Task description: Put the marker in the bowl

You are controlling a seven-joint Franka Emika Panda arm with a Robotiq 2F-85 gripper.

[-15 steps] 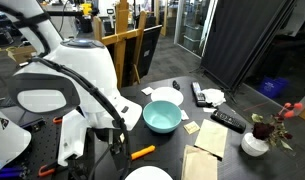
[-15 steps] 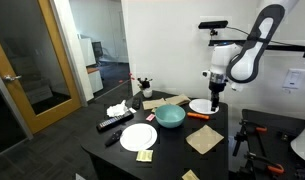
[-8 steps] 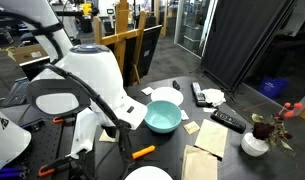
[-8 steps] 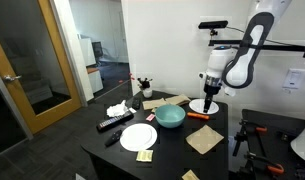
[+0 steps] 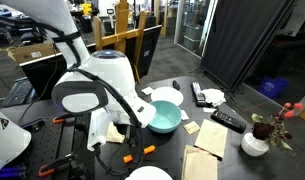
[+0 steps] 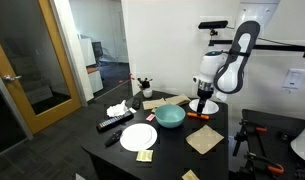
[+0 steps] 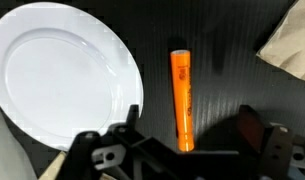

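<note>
This looks like an office or lab building, not a home. A wood-framed glass door [image 6: 27, 75] opens onto a corridor, and glass partitions [image 5: 189, 22] line the hall behind. A black curtain [image 5: 242, 40] screens one side, and a robot arm [image 6: 235, 55] stands over a black counter [image 6: 170, 140].

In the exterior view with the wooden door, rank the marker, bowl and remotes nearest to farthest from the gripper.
1. The marker, right under the gripper.
2. The bowl, next to the marker, farther from the arm.
3. The remotes, well beyond the bowl, at the opposite end.
</note>
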